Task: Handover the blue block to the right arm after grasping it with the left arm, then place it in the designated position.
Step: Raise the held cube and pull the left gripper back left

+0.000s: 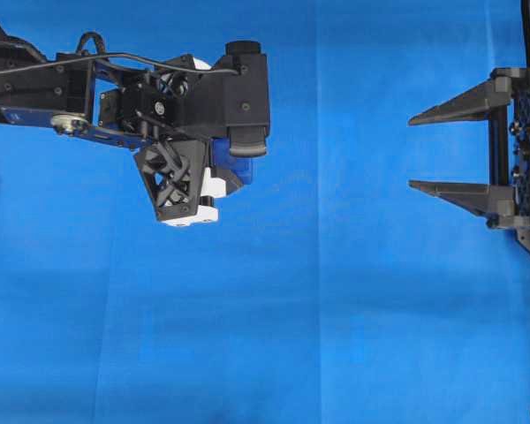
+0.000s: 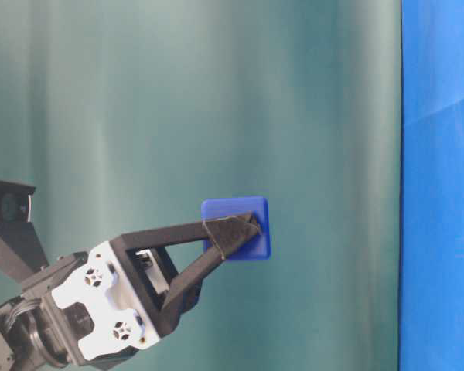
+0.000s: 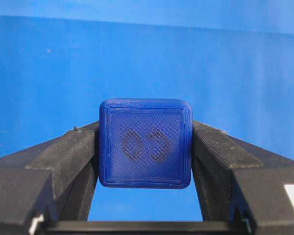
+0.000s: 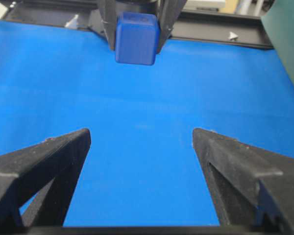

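While the block [image 3: 145, 143] is clamped between the left gripper's [image 3: 145, 161] fingers [image 3: 68, 156] and held up off the blue cloth [image 1: 336, 309], the right gripper [image 1: 424, 152] is kept well apart at the cloth's far side, its jaws spread wide and nothing between them.

From overhead, the left gripper [image 1: 214, 172] is covering most of the block [image 1: 232, 170], leaving only a blue sliver showing beside the fingers. The right arm [image 1: 521, 132] is running off the right edge, so only its fingers and bracket are appearing. At table level, a fingertip [image 2: 232, 232] is hiding part of the block's face. In the left wrist view, the marking on the block is looking smudged and hard to read.
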Robot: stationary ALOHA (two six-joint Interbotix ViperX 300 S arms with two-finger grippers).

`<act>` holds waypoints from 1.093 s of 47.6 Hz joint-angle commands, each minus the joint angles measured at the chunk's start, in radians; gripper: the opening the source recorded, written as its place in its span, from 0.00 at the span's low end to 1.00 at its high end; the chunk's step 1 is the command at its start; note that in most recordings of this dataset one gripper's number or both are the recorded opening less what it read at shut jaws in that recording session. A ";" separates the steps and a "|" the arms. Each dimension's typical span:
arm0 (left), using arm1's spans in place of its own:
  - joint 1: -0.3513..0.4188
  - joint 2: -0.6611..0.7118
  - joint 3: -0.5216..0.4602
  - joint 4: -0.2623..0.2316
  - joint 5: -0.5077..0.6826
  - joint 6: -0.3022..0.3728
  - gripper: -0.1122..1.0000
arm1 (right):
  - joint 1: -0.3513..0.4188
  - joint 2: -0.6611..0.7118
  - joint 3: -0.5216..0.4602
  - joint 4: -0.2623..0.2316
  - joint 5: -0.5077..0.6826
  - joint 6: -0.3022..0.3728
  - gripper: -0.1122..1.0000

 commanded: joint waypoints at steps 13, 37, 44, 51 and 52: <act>0.000 -0.032 -0.018 0.003 -0.009 -0.003 0.54 | 0.000 0.003 -0.021 0.003 -0.005 0.002 0.97; 0.002 -0.089 0.066 0.003 -0.115 -0.005 0.54 | 0.003 0.003 -0.023 0.003 -0.006 0.002 0.97; 0.000 -0.138 0.140 0.003 -0.229 -0.005 0.54 | 0.003 0.003 -0.023 0.003 -0.009 0.002 0.97; 0.000 -0.204 0.235 0.003 -0.393 -0.005 0.54 | 0.002 0.003 -0.025 0.003 -0.009 0.002 0.97; 0.000 -0.212 0.247 0.003 -0.416 -0.005 0.54 | 0.003 0.003 -0.023 0.003 -0.011 0.002 0.97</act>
